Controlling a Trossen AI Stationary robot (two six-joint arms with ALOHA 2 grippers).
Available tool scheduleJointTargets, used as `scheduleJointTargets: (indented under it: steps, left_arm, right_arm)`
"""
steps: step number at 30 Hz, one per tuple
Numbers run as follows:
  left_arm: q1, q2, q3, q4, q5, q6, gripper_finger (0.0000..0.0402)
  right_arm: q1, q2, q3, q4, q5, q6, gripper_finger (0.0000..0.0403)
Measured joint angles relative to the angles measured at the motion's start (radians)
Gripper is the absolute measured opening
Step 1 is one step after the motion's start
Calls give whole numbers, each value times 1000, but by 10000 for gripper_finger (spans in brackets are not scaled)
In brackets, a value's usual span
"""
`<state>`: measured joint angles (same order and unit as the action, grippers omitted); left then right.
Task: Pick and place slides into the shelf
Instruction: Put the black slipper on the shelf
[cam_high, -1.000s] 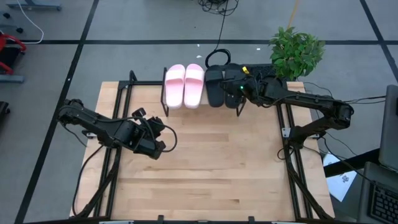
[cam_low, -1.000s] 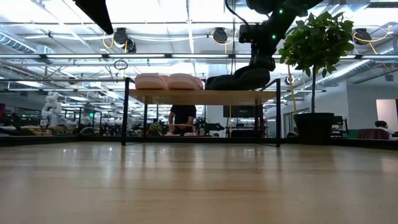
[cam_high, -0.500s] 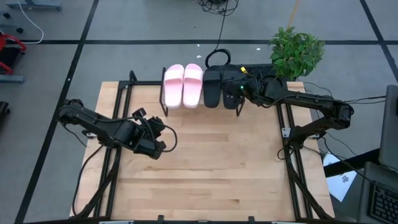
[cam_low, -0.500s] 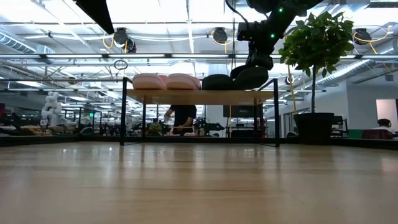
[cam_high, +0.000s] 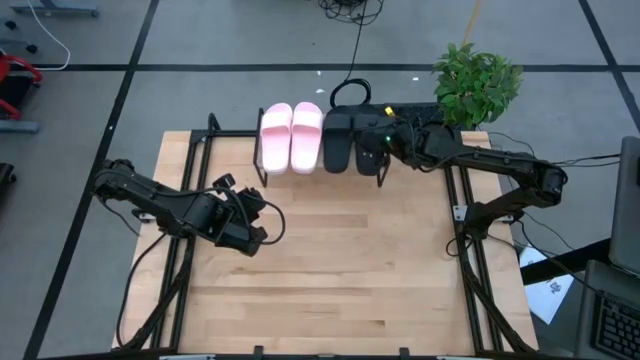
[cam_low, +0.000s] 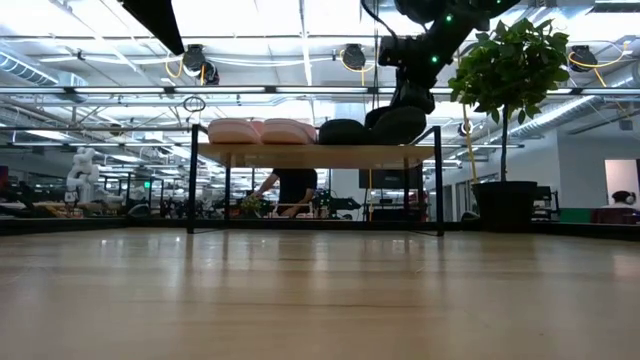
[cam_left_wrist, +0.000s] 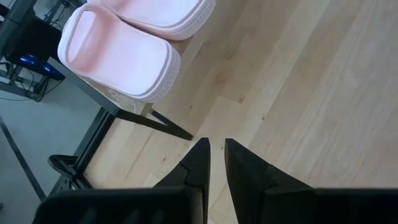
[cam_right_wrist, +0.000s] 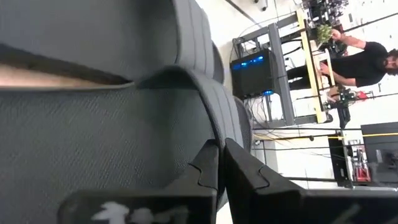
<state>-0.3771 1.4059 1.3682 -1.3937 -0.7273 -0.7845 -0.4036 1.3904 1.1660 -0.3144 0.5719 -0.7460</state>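
The shelf stands at the table's far edge and carries all the slides on its top. The pink pair lies on its left half, and both pink slides also show in the left wrist view. The left black slide and the right black slide lie beside the pink pair. My right gripper, shut, is at the right black slide. My left gripper, slightly open, hovers over the table's left middle, near the shelf's left leg. My right gripper presses its shut fingers against the right black slide's textured side, slanting down from the table's right. The fingertips themselves show at the slide's edge. The slide rests on the shelf top, next to the other black slide.
A potted plant stands just beyond the table's far right corner, close behind my right arm. Black frame rails run along the table's left and right sides. Bare wood lies between the shelf and the near edge. A person stands in the room behind.
My right gripper has moved toward the table's left, against the right black slide. The shelf, with all the slides on it, has slid a little toward the table's left. The black slides now show as two separate humps side by side.
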Motion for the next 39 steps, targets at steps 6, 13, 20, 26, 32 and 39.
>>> scheduleJointTargets:
  steps: [6, 13, 20, 26, 32, 39]
  left_arm:
    - [0, 0, 0, 0, 0, 5, 47]
    - [0, 0, 0, 8, 1, 4, 47]
    - [0, 0, 0, 10, 1, 4, 47]
    - [0, 0, 0, 11, 1, 4, 47]
    - [0, 0, 0, 11, 1, 4, 47]
    - [0, 0, 0, 12, 1, 3, 47]
  right_arm:
    - [-1, 31, 1, 17, 2, 0, 0]
    - [-3, 53, 2, 55, -2, -4, 0]
    - [-10, 57, 2, 30, -5, -7, 0]
    - [-13, 57, 1, -21, -5, -11, 0]
    - [-15, 57, 1, -8, -4, 0, 17]
    - [-16, 57, 0, 13, -30, -3, 10]
